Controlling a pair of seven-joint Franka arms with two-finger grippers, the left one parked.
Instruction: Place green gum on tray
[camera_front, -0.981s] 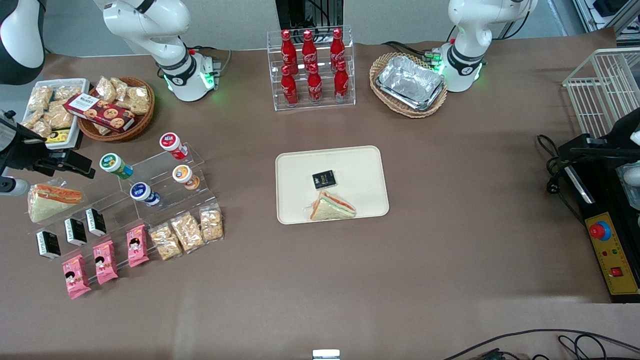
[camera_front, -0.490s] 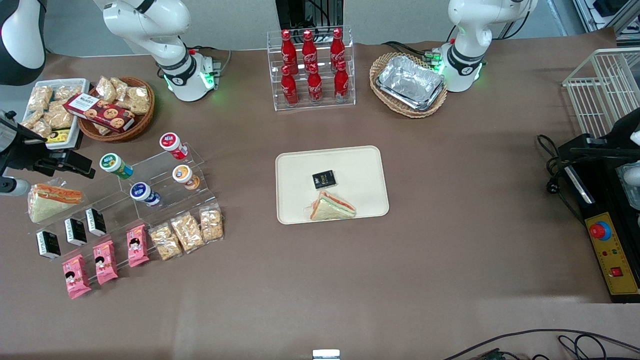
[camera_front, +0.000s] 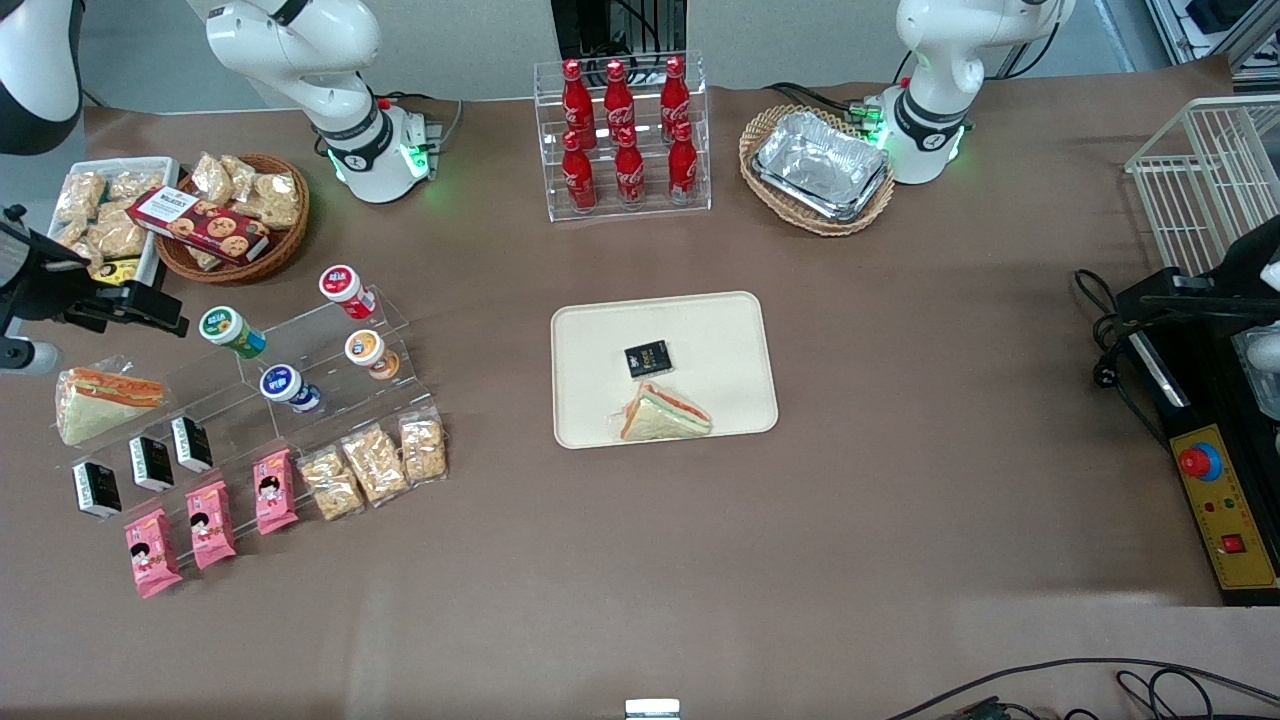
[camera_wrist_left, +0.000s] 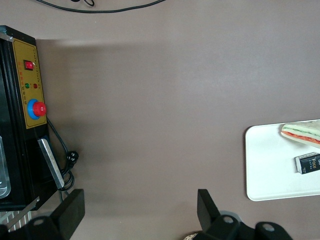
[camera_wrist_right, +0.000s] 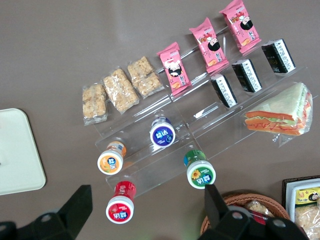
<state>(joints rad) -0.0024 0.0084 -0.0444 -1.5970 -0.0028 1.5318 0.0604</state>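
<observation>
The green gum (camera_front: 230, 331) lies on the top step of a clear acrylic stand (camera_front: 300, 345), its white-and-green lid facing up; it also shows in the right wrist view (camera_wrist_right: 200, 170). The cream-beige tray (camera_front: 720, 330) lies in the middle of the table and holds a sandwich (camera_front: 665, 413) and a small black packet (camera_front: 648, 359); its corner shows in the right wrist view (camera_wrist_right: 15, 150). My right gripper (camera_front: 150, 308) hangs open and empty above the table, beside the green gum toward the working arm's end. In the right wrist view the gripper (camera_wrist_right: 147, 210) has its fingers spread wide, one finger close to the gum.
Red-lidded (camera_front: 346, 289), orange-lidded (camera_front: 368, 352) and blue-lidded (camera_front: 288, 386) bottles share the stand. A wrapped sandwich (camera_front: 100, 400), black packets, pink snack bars and cracker bags lie nearer the front camera. A wicker basket (camera_front: 235, 215) and a white snack tray (camera_front: 100, 215) stand farther from it.
My right gripper has moved slightly farther from the front camera, still open. The green gum and the tray have not moved.
</observation>
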